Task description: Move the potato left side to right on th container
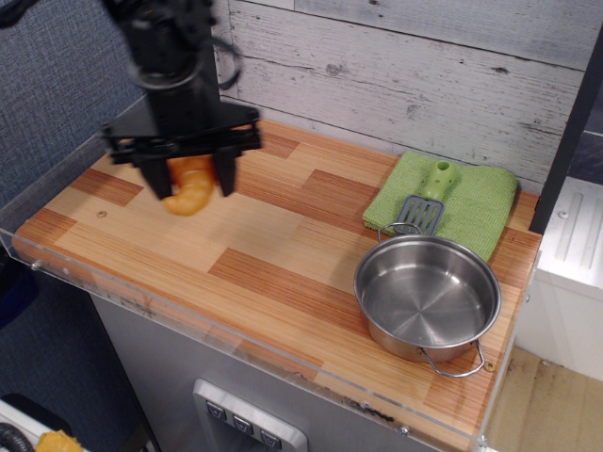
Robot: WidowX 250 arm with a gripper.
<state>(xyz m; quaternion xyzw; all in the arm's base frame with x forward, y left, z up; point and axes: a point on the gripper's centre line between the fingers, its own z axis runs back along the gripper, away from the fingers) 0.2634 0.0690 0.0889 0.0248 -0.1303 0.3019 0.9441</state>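
My gripper [189, 181] is shut on the potato [191, 184], a small orange-yellow ridged toy, and holds it in the air above the left half of the wooden table. The black fingers [154, 177] clamp the toy from both sides. The container [426, 298], a round shiny steel pan with two wire loop handles, stands empty at the front right of the table, well to the right of the gripper.
A green folded cloth [471, 202] lies behind the pan, with a green-handled grey spatula [425, 200] on it. A dark post [196, 58] stands at the back left. A clear plastic rim [236, 347] runs along the table's front edge.
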